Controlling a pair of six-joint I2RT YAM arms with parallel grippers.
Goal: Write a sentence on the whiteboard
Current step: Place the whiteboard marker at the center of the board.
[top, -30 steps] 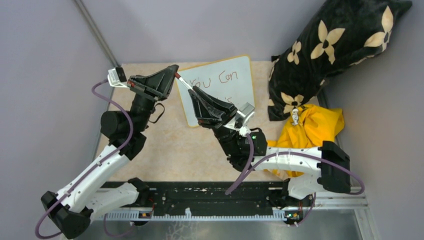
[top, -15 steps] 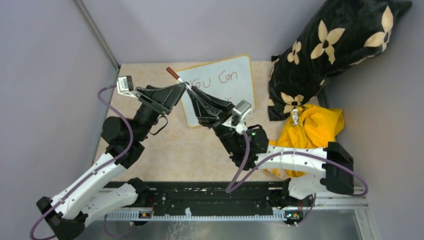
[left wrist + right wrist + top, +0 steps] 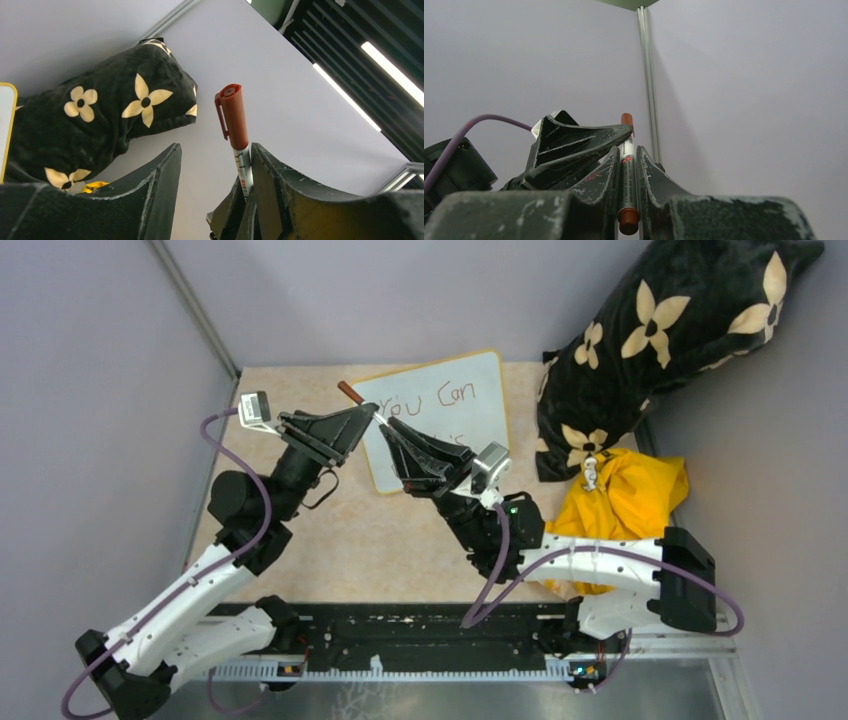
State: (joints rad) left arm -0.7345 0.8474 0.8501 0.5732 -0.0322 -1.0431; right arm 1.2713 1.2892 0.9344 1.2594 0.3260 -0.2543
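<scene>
The whiteboard [image 3: 480,428] is shiny white with a thin yellow-orange edge. The sentence [image 3: 455,396] on it is dark red-brown. The marker [image 3: 237,135] has a red-brown cap and a white body. The pillow [image 3: 680,330] is black with cream flowers. The cloth [image 3: 630,495] is bright yellow. The table [image 3: 350,540] is sandy tan with specks.

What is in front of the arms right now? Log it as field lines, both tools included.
left tool: open, jaws apart beside the marker
right tool: shut on the marker
marker: red-brown cap on
whiteboard: yellow-framed, partly covered by the right arm
sentence: "You Can" readable, the second line mostly hidden
other items: black flowered pillow, yellow cloth
</scene>
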